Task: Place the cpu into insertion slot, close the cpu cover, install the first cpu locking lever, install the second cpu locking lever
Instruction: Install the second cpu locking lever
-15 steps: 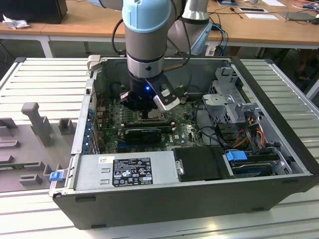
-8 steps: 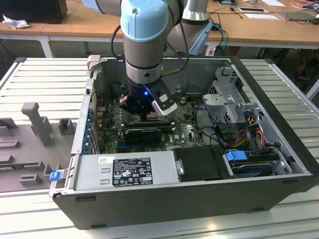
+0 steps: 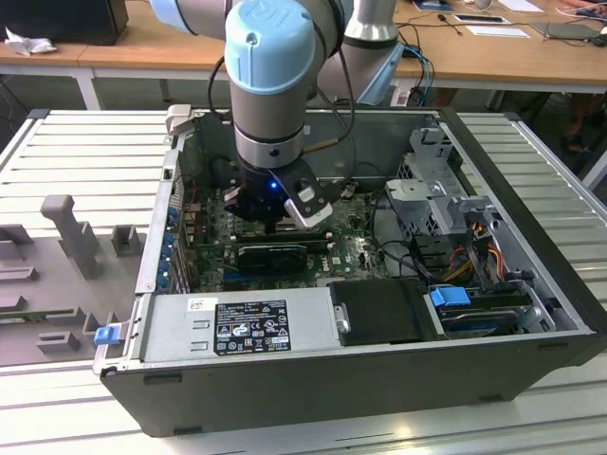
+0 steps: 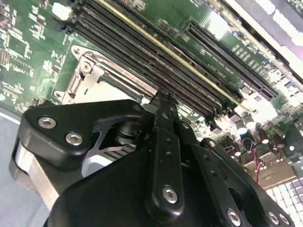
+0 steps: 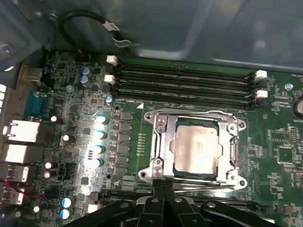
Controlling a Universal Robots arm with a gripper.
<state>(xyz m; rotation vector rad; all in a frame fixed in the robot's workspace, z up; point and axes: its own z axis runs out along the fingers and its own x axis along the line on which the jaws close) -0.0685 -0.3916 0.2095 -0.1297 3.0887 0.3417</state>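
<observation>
The claw (image 5: 163, 187), fingers pressed together at lower centre, bears on the cpu cover (image 5: 161, 142) edge over the seated cpu (image 5: 197, 150); press squarely, avoiding slippage.

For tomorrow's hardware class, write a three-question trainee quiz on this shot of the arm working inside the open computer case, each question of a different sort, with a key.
1. True or false: in the first wrist view the cpu already lies in the insertion slot, with the cpu cover down around it.
2. Multiple choice: in the first wrist view the gripper is at
A. the edge of the socket
B. the memory slots
C. the rear ports
3. Fill in: in the exterior view the arm reaches down into the open computer ____.

Key: 1 true; 2 A; 3 case.
</observation>
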